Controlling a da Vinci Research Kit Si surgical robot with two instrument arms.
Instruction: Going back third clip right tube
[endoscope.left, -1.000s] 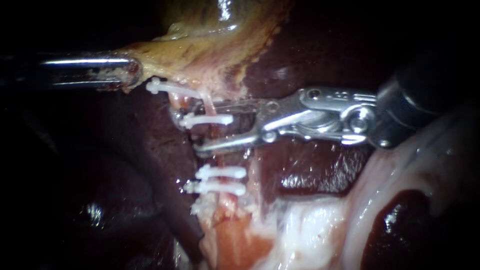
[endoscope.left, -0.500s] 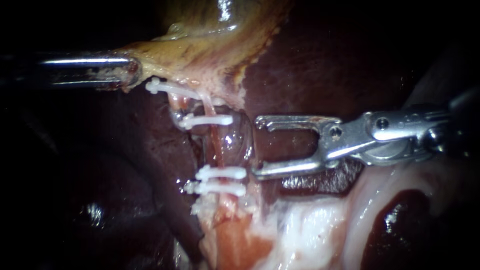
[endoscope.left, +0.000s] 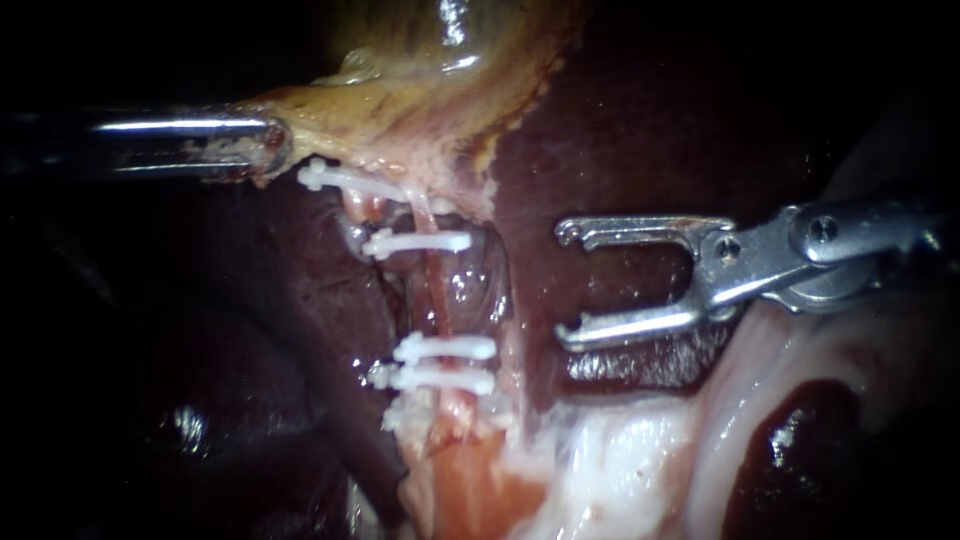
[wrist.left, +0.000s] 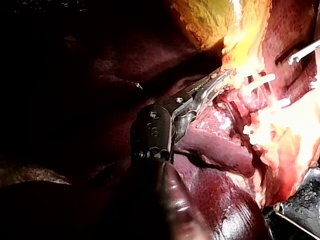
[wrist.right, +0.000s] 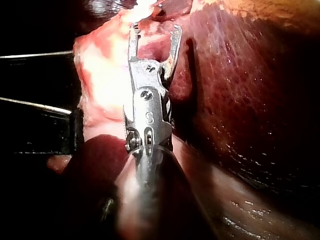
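Four white clips sit across the tissue at the centre of the endoscope view. The top clip (endoscope.left: 345, 178) lies slanted just under the gallbladder (endoscope.left: 430, 80) edge, upper centre-left. The second clip (endoscope.left: 418, 241) sits just below it, roughly level. The third clip (endoscope.left: 447, 347) and bottom clip (endoscope.left: 440, 379) lie close together lower down, nearly touching. A pink tube (endoscope.left: 436, 295) runs down the frame through the second, third and bottom clips, bare and glistening in the stretch between second and third. I can't say for sure which tube counts as the right one.

The right instrument (endoscope.left: 566, 284) comes in from the right edge. Its jaws are spread wide and hold nothing, with only dark liver (endoscope.left: 640, 130) showing behind the gap. The tips point left toward the tube, near it but clear of every clip. The upper tip is about level with the second clip, the lower tip with the third. The right wrist view shows the same open fork, with pale tissue just ahead of the tips.

The left instrument (endoscope.left: 265, 145) enters from the left edge, upper left, its jaws pinching the yellow-tan edge of the gallbladder. In the left wrist view the jaws lie pressed together on that tissue, with clips just beyond them.

Pale white tissue (endoscope.left: 620, 460) fills the lower right.
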